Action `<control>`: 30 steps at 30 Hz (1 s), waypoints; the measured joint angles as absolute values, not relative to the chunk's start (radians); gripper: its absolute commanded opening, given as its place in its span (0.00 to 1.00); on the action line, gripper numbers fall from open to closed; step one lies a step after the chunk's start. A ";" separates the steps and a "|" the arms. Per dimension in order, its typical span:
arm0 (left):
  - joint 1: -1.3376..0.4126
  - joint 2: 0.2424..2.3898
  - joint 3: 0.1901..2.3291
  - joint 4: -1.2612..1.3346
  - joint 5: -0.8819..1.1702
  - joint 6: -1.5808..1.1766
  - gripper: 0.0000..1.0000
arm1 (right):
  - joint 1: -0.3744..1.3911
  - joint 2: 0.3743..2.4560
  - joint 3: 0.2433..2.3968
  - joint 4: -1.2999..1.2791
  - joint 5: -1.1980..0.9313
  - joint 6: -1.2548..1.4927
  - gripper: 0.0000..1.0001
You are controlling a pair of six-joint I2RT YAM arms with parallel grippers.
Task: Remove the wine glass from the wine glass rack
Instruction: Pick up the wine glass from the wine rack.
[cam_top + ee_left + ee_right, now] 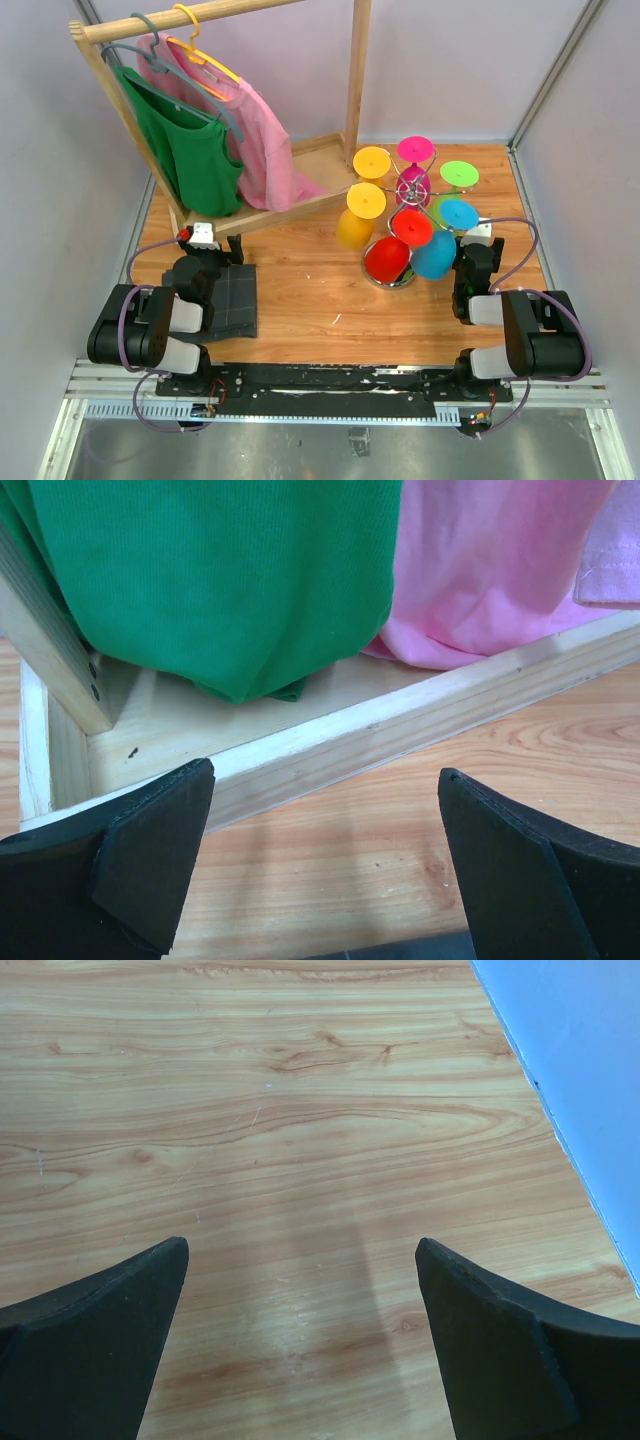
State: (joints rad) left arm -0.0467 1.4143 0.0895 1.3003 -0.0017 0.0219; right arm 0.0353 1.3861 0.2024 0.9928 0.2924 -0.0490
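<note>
The wine glass rack (395, 284) stands right of centre on the table, chrome with a round base. Several coloured wine glasses hang from it upside down, among them a yellow one (355, 228), a red one (388, 258) and a blue one (436, 252). My right gripper (478, 240) rests just right of the blue glass, apart from it. Its wrist view shows the right gripper (302, 1245) open over bare wood. My left gripper (212, 245) sits far to the left. The left gripper (325, 770) is open and empty, facing the clothes rack's base.
A wooden clothes rack (350, 95) with a green top (190, 150) and a pink top (262, 150) fills the back left; its base board (400, 720) lies just ahead of my left fingers. A dark mat (232, 300) lies by the left arm. A wall (580, 1050) borders the right side.
</note>
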 measured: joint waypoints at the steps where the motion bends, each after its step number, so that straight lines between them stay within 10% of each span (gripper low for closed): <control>1: -0.047 1.414 0.089 1.300 -0.002 0.022 0.99 | 0.035 1.386 0.202 0.993 0.292 -0.049 0.98; 30: -0.047 1.300 0.115 1.169 0.039 0.030 0.99 | 0.035 1.376 0.194 1.004 0.309 -0.044 0.98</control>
